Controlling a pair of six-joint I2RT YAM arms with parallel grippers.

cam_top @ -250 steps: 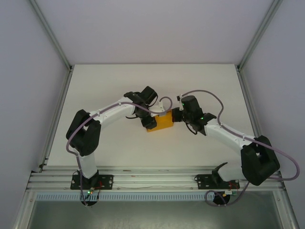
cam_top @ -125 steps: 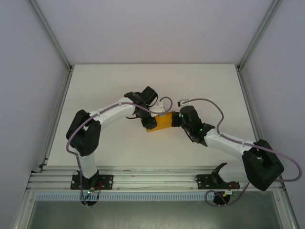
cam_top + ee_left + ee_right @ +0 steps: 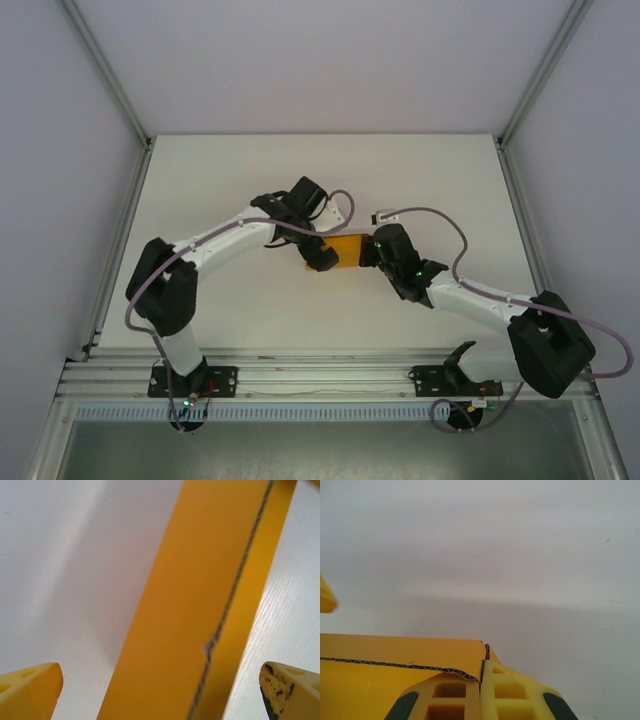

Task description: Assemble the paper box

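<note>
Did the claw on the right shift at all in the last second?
Yes. The right claw slid slightly toward the near rail, staying shut on the paper box.

Left hand (image 3: 318, 256) has opened: its fingers (image 3: 31, 686) now stand wide on either side of the paper box (image 3: 347, 250), no longer clamping it. Left elbow has swung outward to the left. Right forearm has dropped toward the desk's near edge.

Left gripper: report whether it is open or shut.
Open. The left gripper has fingertips wide apart in its wrist view, clear of the paper box between them.
</note>
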